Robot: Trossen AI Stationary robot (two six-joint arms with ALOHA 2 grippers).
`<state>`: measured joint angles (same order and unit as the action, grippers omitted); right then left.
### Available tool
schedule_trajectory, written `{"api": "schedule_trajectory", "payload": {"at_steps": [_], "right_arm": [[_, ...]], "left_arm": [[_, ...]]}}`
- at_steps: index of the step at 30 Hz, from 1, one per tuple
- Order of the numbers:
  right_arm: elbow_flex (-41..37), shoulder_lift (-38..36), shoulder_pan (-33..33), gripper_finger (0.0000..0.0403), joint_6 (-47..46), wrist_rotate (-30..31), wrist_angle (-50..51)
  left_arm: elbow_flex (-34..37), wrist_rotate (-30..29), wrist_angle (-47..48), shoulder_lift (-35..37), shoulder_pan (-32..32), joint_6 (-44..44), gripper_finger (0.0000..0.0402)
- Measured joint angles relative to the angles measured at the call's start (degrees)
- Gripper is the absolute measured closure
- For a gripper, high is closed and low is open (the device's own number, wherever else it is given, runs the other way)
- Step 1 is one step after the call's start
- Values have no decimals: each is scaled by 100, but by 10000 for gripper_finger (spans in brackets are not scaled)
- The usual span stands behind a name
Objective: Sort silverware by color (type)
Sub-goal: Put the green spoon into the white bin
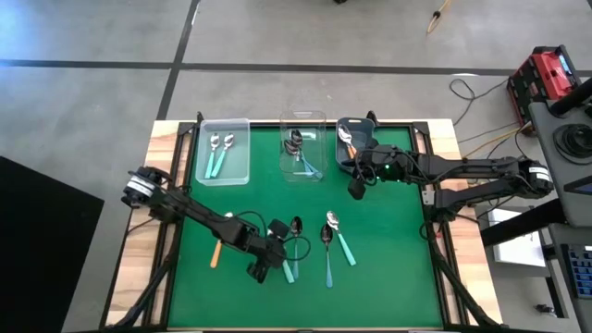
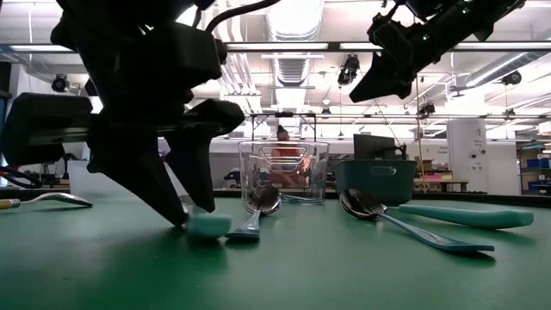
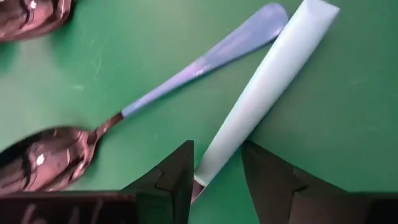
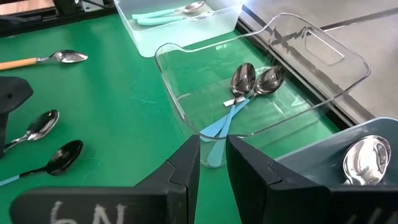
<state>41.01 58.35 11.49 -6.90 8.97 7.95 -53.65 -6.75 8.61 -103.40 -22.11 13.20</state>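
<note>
Left pincer (image 1: 262, 268) is low on the green surface (image 1: 388, 268) near its front edge, fingers (image 3: 171, 180) straddling the mint-handled spoon (image 3: 261, 106) close to its bowl end, one each side with slim gaps, so partly parted and not yet clamped on it. A blue-handled spoon (image 3: 186, 71) lies just beside it, handle tips nearly meeting, bowl off to the side; tight room on that flank. In the low view the mint handle end (image 2: 209, 226) sits flat on the surface right at the fingertip. Further toward the middle lie a second blue-handled spoon (image 1: 328, 254) and a second mint spoon (image 1: 342, 242), near each other, with bare green around them. An orange-handled spoon (image 1: 216, 245) lies alone toward the left edge. Right pincer (image 1: 356, 190) hangs above the surface just in front of the bins, fingers (image 4: 186, 165) narrowly parted, nothing between them. Three bins along the back edge: left clear bin (image 1: 242, 176) holds two mint spoons (image 1: 220, 155), middle clear bin (image 1: 319, 116) holds two blue ones (image 4: 245, 90) with handles running to its near wall, grey bin (image 1: 368, 123) by the right pincer holds a spoon bowl (image 4: 364, 158). Front right corner of the surface is open room.
</note>
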Motion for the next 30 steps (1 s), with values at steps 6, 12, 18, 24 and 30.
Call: {"api": "schedule_trajectory", "payload": {"at_steps": [6,12,18,24,30], "right_arm": [[125,0,-9,335,-451,-13,-339],[331,1,-370,335,-1040,-41,-353],[372,279,-1149,335,-1655,36,-483],[372,863,-1909,335,-2343,162,-1062],[372,1505,-2440,335,-2864,433,-1651]], "left_arm": [[18,-34,372,409,2,69,274],[29,-148,900,909,2,69,275],[207,-172,1128,1599,0,-51,296],[409,-42,1214,2548,-26,-797,323],[827,-21,828,3661,-271,-1471,326]]}}
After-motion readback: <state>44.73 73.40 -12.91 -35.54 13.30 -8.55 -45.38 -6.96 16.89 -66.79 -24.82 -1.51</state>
